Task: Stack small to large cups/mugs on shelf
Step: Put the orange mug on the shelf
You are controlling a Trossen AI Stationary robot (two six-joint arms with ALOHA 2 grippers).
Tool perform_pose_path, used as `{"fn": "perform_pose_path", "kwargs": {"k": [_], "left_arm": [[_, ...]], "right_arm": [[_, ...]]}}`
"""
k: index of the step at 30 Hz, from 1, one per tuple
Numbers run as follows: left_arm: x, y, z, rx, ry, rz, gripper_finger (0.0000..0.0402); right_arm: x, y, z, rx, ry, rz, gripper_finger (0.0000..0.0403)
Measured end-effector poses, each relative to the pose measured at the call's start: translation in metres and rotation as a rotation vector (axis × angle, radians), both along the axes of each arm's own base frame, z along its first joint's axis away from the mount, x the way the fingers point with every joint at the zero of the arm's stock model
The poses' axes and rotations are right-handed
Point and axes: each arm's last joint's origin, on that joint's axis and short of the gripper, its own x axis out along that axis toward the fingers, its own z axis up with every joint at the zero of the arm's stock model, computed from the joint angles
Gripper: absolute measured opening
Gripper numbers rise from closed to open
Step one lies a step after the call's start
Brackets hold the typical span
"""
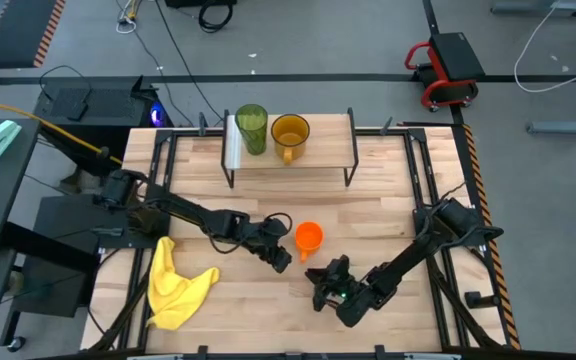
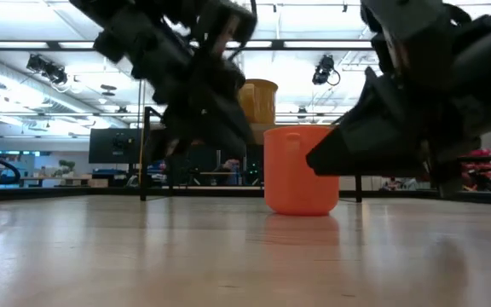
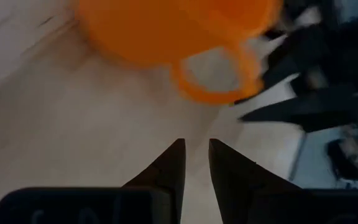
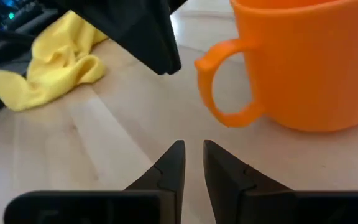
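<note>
The bright orange mug [image 1: 309,237] stands upright on the table, its handle [image 4: 225,87] turned toward the near edge. My left gripper [image 1: 282,260] sits just to the mug's near left, fingers slightly open, the mug's handle [image 3: 216,81] right ahead of them. My right gripper [image 1: 316,274] lies low on the mug's near side, also slightly open and pointing at the handle. Neither touches the mug. The green tumbler [image 1: 251,128] and the amber mug [image 1: 290,132] stand side by side on the shelf [image 1: 328,135] at the far edge.
A crumpled yellow cloth [image 1: 176,285] lies near the table's near-left corner and shows in the right wrist view [image 4: 48,62]. The two grippers are close together in front of the orange mug [image 2: 301,170]. Bare tabletop [image 1: 388,200] lies between mug and shelf.
</note>
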Motion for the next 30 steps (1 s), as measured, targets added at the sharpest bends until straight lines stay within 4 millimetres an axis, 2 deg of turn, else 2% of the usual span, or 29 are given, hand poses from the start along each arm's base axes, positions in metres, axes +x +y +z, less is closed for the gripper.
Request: {"fn": "perform_pose_path", "kwargs": {"k": [4,16,30], "left_arm": [[0.004,0.000,-0.009,-0.024,0.003,0.011,0.0076],[0.008,0.000,-0.006,-0.041,-0.051,0.026,0.0079],[0.009,0.002,-0.005,-0.029,-0.057,0.053,0.0079]], "right_arm": [[0.000,0.000,0.000,-0.012,0.019,0.019,0.0073],[0.007,-0.011,0.001,-0.042,0.036,-0.003,0.0099],[0.010,-0.016,0.001,-0.046,0.034,-0.026,0.0100]]}}
